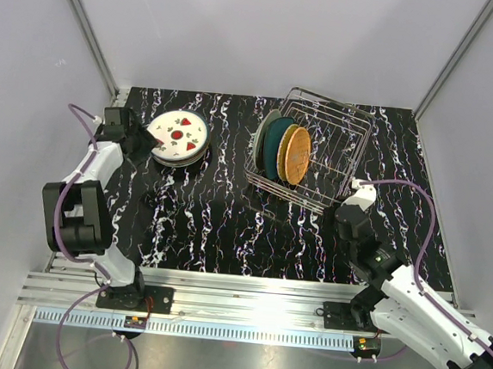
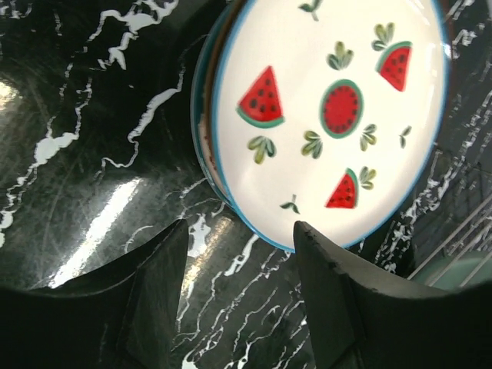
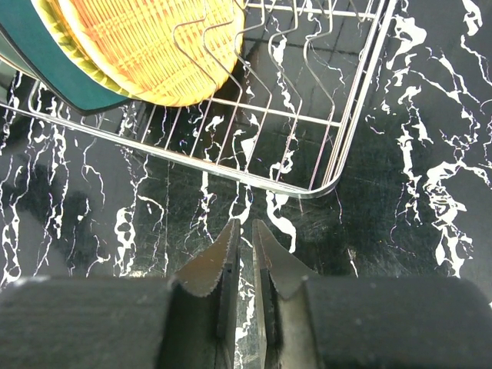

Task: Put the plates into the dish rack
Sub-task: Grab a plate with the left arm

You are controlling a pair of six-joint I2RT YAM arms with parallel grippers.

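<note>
The left hand, open, hovers at the watermelon plate's left rim. The right hand, nearly closed and empty, sits near the dish rack.

i'm seeing a black table with white marbling carrying two things: a stack of plates topped by a watermelon plate sitting far left, and the wire dish rack resting far right.
</note>
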